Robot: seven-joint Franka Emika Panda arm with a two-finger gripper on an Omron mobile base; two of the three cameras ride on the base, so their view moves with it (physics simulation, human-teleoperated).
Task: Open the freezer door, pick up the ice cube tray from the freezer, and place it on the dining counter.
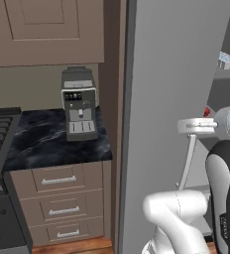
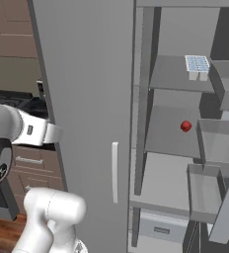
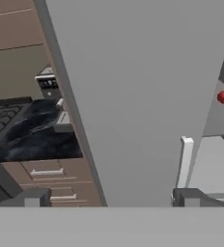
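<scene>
Seeing hand (image 3: pixel 111 198) spread wide, holding nothing, tips facing plain grey fridge door (image 3: pixel 133 96) near its pale vertical handle (image 3: pixel 185 161). In right base view, freezer door (image 2: pixel 220 197) stands swung open at far right, shelf bins on inner face. Ice cube tray (image 2: pixel 197 65) sits on upper freezer shelf (image 2: pixel 171 74), toward its right edge. Small red item (image 2: pixel 185 126) lies on shelf below. Coffee machine (image 1: pixel 79 104) stands on black marble table (image 1: pixel 47 144) at back right corner, beside fridge.
</scene>
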